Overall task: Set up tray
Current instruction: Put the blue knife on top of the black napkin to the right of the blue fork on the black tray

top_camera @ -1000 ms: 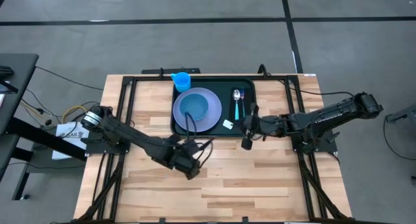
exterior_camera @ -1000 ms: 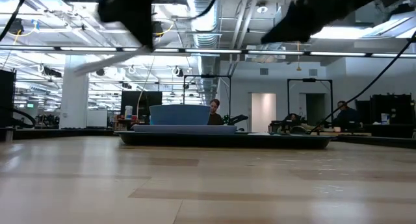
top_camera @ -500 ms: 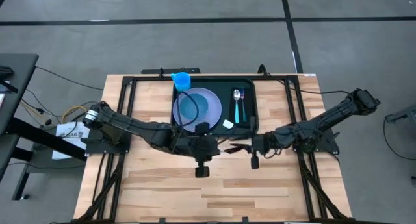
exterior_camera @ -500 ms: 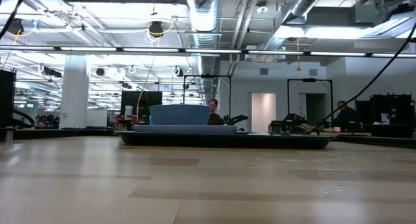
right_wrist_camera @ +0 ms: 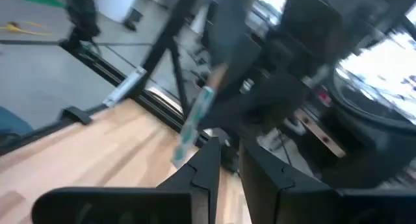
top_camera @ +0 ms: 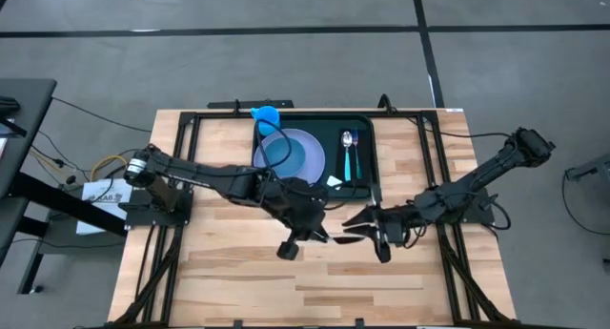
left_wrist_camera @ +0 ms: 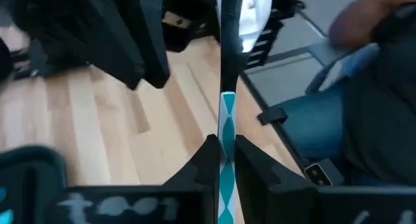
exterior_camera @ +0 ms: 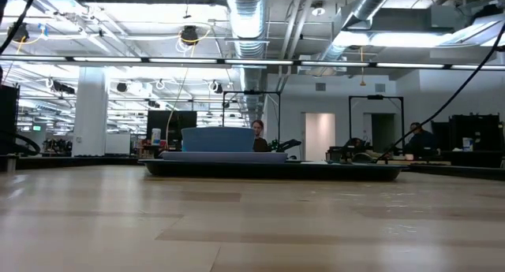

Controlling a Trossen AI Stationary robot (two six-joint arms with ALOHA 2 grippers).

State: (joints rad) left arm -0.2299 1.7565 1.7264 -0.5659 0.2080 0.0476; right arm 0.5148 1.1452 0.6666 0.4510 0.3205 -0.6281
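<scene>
The dark tray [top_camera: 374, 176] lies at the table's far middle. It bears a lilac plate [top_camera: 313, 165] with a blue bowl [top_camera: 278, 157], a blue cup [top_camera: 267, 116], a teal-handled spoon [top_camera: 349, 153] and a small white scrap [top_camera: 334, 183]. Near of the tray, my left gripper [top_camera: 319, 236] is shut on a utensil [left_wrist_camera: 226, 120] with a teal-and-white handle, held above the table. My right gripper [top_camera: 351, 229] faces it from the right with its fingers close together. The handle [right_wrist_camera: 194, 120] shows beside those fingers. Neither gripper shows in the low view. My left gripper pinches the utensil's patterned handle [left_wrist_camera: 226, 145] between its two fingers. It comes from the table's left, slanting down. The utensil runs on forward past the fingertips, roughly along them, lifted clear of the table. My right gripper: I cannot tell whether it touches the utensil.
Bare wood spreads over the table's near half [top_camera: 305, 291]. Black frame rails [top_camera: 181, 176] run along both sides. The tray's rim [exterior_camera: 347, 172] stands low across the far side, with the bowl [exterior_camera: 217, 138] above it. People sit in the room beyond.
My left gripper has risen out of the low view and gone toward the table's right with the utensil, rolling its wrist. My right gripper has drawn back from the tray toward the near edge, rolled, and come close to the left gripper. The utensil now lies between the two.
</scene>
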